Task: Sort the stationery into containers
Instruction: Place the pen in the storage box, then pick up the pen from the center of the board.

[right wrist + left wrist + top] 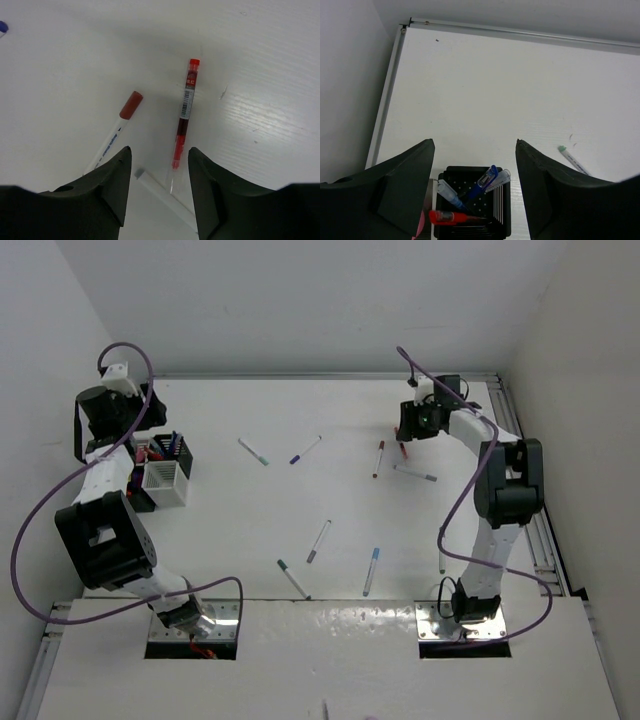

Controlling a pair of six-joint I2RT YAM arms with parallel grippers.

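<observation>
My left gripper [475,142] is open and empty, hovering over a black mesh holder [502,200] that holds two blue pens, a clear-capped one and a red pen [451,217]. In the top view it [148,438] is at the far left by this holder [172,452] and a white holder [165,483]. My right gripper [159,150] is open and empty, just above a red pen [183,116]. A brown-capped white marker [114,132] and a grey-capped pen [162,192] lie beside it. In the top view the right gripper [407,433] is at the far right.
Loose pens lie across the table: green-capped [254,451], purple [305,449], dark red [379,459], grey [414,473], another grey [319,540], teal [293,578], blue [372,571]. A second black holder [141,497] stands beside the white one. Walls close the left, back and right.
</observation>
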